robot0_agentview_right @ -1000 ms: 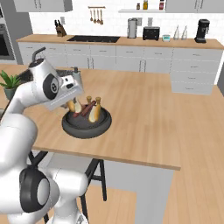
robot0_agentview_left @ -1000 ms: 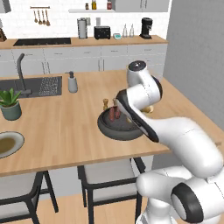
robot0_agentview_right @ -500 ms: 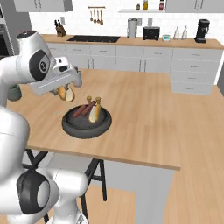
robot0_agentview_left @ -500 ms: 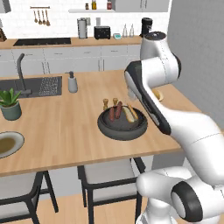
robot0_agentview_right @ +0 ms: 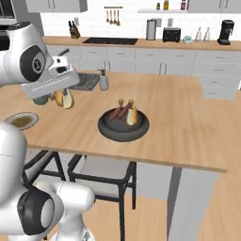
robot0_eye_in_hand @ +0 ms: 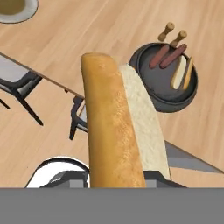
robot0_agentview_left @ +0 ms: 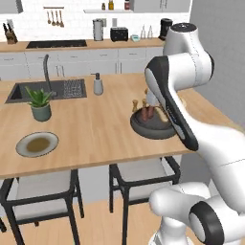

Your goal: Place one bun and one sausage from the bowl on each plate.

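Note:
My gripper [robot0_agentview_right: 62,97] is shut on a tan bun [robot0_agentview_right: 66,99] and holds it in the air above the counter, left of the dark bowl [robot0_agentview_right: 106,132] and apart from it. In the hand view this bun [robot0_eye_in_hand: 118,127] stands large in the middle and my fingers show on both sides of it at the bottom. Behind it lies the bowl [robot0_eye_in_hand: 164,107] with two reddish sausages [robot0_eye_in_hand: 168,56] and another bun [robot0_eye_in_hand: 183,72]. The beige-olive plate [robot0_agentview_right: 21,121] lies on the counter to the left, below and beyond my hand. It also shows as a plate [robot0_agentview_left: 37,144] near the counter's front edge and a plate [robot0_eye_in_hand: 27,13] in the hand view.
Two small wooden shakers [robot0_eye_in_hand: 167,31] stand right behind the bowl [robot0_agentview_left: 143,131]. A potted plant [robot0_agentview_left: 40,105], a sink [robot0_agentview_left: 45,91] and a soap dispenser [robot0_agentview_left: 98,85] sit further back. Dark chairs [robot0_eye_in_hand: 26,87] stand under the counter's front edge.
My hand has risen out of the bowl with the bun and swung left over the counter. The whole scene has slid right in both base views, so the cameras moved.

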Robot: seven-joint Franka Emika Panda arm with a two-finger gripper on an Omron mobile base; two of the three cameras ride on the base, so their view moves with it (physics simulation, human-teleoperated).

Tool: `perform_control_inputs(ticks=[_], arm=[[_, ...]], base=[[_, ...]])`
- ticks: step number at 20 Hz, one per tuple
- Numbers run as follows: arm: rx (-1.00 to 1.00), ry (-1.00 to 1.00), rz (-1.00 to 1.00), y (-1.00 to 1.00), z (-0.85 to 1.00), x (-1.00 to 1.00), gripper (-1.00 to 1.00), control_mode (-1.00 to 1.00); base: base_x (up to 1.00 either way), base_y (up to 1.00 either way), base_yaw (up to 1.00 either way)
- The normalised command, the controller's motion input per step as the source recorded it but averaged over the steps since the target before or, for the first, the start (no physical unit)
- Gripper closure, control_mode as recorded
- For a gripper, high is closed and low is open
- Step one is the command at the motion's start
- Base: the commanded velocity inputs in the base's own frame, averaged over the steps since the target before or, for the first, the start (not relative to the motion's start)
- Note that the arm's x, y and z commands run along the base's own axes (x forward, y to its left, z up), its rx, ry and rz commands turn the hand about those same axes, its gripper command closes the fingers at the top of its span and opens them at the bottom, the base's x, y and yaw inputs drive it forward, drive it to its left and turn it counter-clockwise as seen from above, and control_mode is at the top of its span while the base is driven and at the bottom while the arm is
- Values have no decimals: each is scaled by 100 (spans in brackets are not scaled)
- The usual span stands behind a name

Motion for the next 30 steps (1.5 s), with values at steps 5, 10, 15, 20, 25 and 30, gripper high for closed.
perform_control_inputs(ticks=[5, 10, 15, 20, 25, 30], arm=[[0, 0, 0, 0, 0, 0, 100, 100], [0, 0, 0, 0, 0, 0, 100, 100], [0, 0, 0, 0, 0, 0, 100, 100], [1, 4, 0, 25, -31, 76, 100, -100], [4, 10, 0, 32, -96, 100, 100, -100], [6, 5, 0, 41, -100, 81, 100, -100]], base=[[4, 100, -6], [40, 100, -6], [87, 100, -5], [19, 14, 0], [0, 0, 0], [0, 0, 0]])
